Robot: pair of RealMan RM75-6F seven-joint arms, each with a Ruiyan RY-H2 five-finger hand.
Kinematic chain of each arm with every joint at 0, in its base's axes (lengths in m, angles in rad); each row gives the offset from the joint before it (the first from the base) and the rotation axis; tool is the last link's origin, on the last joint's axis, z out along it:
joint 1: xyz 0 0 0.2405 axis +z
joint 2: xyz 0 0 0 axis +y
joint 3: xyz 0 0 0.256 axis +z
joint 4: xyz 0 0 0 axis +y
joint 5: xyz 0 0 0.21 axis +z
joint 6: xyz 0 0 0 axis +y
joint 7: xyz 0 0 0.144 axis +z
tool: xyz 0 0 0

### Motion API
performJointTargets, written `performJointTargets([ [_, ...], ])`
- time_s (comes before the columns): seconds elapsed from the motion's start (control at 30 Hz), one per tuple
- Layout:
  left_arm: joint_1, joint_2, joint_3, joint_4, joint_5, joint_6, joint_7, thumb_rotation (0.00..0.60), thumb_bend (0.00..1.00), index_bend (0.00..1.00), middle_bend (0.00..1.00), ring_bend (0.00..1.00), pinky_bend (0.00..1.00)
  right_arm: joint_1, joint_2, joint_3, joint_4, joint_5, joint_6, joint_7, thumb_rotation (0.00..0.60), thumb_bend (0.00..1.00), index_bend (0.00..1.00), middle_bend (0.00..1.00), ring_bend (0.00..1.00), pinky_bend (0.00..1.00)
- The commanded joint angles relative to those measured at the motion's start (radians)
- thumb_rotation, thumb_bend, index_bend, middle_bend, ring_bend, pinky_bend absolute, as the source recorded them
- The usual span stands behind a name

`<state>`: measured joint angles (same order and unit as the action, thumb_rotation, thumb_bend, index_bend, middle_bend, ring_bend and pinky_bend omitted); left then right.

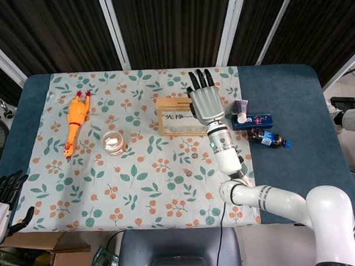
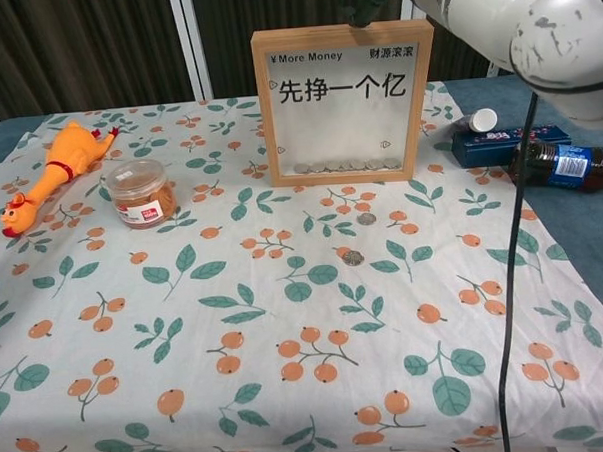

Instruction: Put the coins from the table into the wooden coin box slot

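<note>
Metal coins are what I have to move, and two of them lie loose on the leaf-and-berry cloth covering the worktop: one coin (image 2: 366, 219) just in front of the wooden coin box (image 2: 345, 102), and a second coin (image 2: 354, 257) a little nearer the front edge. I judge them light, stiff, thin and flat against soft fabric, so they look slippery to lift. Pinching across the rim, or sliding a fingertip under one edge, seems the surest hold. More coins already sit in a row behind the box's clear pane.

My right hand (image 1: 207, 103) hovers over the top of the box, towards its right end, fingers spread and pointing at the far edge of the worktop, holding nothing that I can see. The loose coins lie well apart from it, on the near side of the box, so the hand must come back over the box towards me and drop down to reach them.

My left hand (image 1: 7, 188) hangs off the front left corner of the worktop, fingers loosely apart and empty, far from everything.
</note>
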<state>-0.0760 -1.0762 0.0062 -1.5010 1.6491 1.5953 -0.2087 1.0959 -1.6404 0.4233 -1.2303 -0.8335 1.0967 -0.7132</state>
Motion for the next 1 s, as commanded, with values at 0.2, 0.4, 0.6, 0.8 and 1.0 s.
performJointTargets([
  [0.2,-0.001,0.0,-0.001,-0.002,0.002,0.003,-0.002,0.6,0.41,0.0,0.0,0.0,0.0,-0.158,0.09,-0.161,-0.319,-0.351,0.187,0.204,0.6,0.46,0.53,0.2,0.0,0.15],
  [0.4,0.002,-0.001,0.001,-0.002,0.01,0.01,0.003,0.6,0.41,0.0,0.0,0.0,0.0,-0.263,0.09,-0.338,-0.369,-0.539,0.252,0.229,0.6,0.46,0.53,0.19,0.0,0.14],
  [0.6,0.003,0.0,0.003,-0.001,0.012,0.013,0.001,0.6,0.41,0.0,0.0,0.0,0.0,-0.302,0.054,-0.387,-0.327,-0.566,0.248,0.276,0.6,0.5,0.55,0.19,0.0,0.14],
  [0.8,0.01,0.004,0.002,0.005,0.016,0.032,-0.017,0.6,0.41,0.0,0.0,0.0,0.0,-0.369,-0.103,-0.445,-0.064,-0.546,0.163,0.429,0.6,0.54,0.57,0.19,0.0,0.13],
  [1.0,0.012,0.006,0.0,0.011,0.013,0.036,-0.031,0.6,0.41,0.0,0.0,0.0,0.0,-0.389,-0.184,-0.431,0.089,-0.562,0.122,0.524,0.6,0.54,0.58,0.19,0.0,0.13],
])
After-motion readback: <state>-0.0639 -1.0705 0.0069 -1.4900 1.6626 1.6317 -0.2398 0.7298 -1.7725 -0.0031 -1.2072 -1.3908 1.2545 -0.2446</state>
